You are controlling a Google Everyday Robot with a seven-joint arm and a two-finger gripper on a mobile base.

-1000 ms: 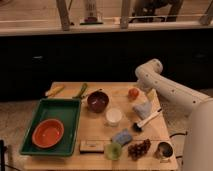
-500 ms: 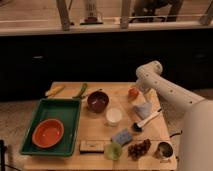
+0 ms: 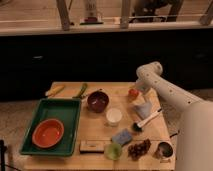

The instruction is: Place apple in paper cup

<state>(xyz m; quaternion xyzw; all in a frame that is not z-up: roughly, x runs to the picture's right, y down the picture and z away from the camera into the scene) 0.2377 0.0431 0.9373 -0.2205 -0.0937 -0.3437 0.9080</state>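
The apple [image 3: 132, 92] is a small orange-red fruit on the wooden table [image 3: 120, 89], right of the dark maroon bowl [image 3: 98, 100]. The white paper cup [image 3: 114, 116] stands upright in front of the bowl, a short way left and nearer than the apple, with its pale inside showing. My gripper [image 3: 138, 101] hangs from the white arm [image 3: 155, 82], which reaches in from the right. It sits right beside the apple, on its right. I cannot tell whether it touches the apple.
A green tray [image 3: 67, 107] holding an orange bowl [image 3: 48, 132] fills the table's left. A brush [image 3: 146, 120], blue sponge [image 3: 122, 136], grapes [image 3: 139, 148], metal cup [image 3: 164, 149], green cup [image 3: 113, 151] and a small bar [image 3: 92, 146] lie along the front. A banana [image 3: 55, 90] lies at the back left.
My gripper has moved a little left and down, closing in on the apple. The apple and the cup have not moved.
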